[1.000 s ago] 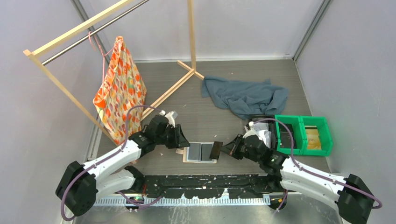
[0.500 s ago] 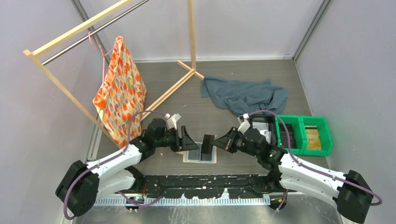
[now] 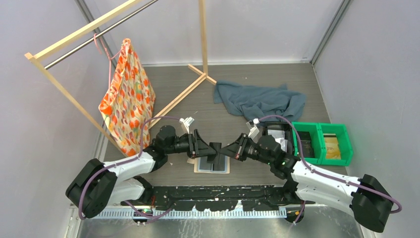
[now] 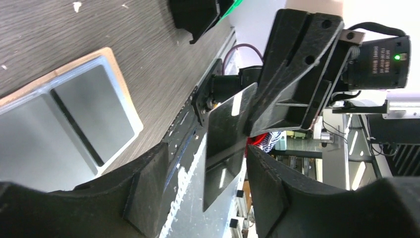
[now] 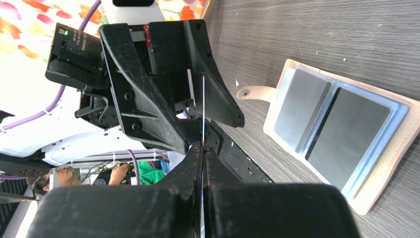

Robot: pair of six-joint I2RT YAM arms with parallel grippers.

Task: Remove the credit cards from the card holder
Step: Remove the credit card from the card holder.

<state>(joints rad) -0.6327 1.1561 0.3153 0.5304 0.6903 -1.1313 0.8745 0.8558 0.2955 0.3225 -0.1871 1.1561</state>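
While the task is only partly done, the top view shows both arms meeting above the middle of the tabletop (image 3: pixel 247 134). At 9 o'clock of the meeting point, the left hand (image 3: pixel 207 147) stands wide open, its fingers (image 4: pixel 148 183) on either side of a dark card (image 4: pixel 225 134) but with gaps showing, so it grips nothing. At 3 o'clock, the right hand (image 3: pixel 227 149) is clamped shut on that card's far end and holds it in the air, edge-on to its own camera. At 6 o'clock of the hands, the card holder (image 5: pixel 379 161) lies spread open and flat, and two more cards (image 5: pixel 302 109) sit in its pale pockets. The card looks thin, stiff, light and glossy, so it would likely slip from a loose pinch; a flat squeeze across its broad faces near the free end seems the safest hold for the hand-over.
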